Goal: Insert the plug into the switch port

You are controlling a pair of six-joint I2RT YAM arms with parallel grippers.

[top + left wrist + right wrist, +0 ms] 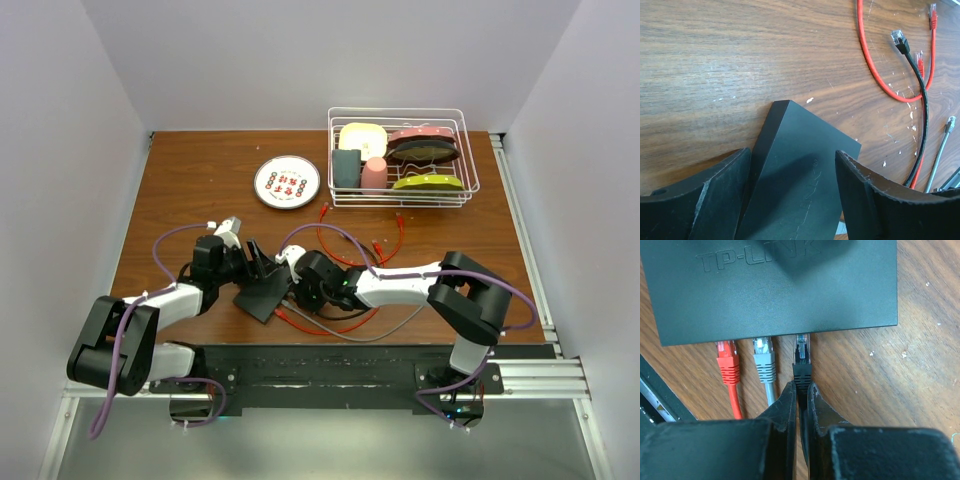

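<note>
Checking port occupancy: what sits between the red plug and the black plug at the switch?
A grey plug, at the switch between the red plug and black plug, clear in the right wrist view.

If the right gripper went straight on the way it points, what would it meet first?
The switch, at its socket edge: the right gripper, shut on the black plug, points straight at it, the plug's tip at a socket.

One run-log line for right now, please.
right fingers shut on black plug | black plug tip in switch port, beside grey plug, red plug | left fingers straddle switch, grip unclear
</note>
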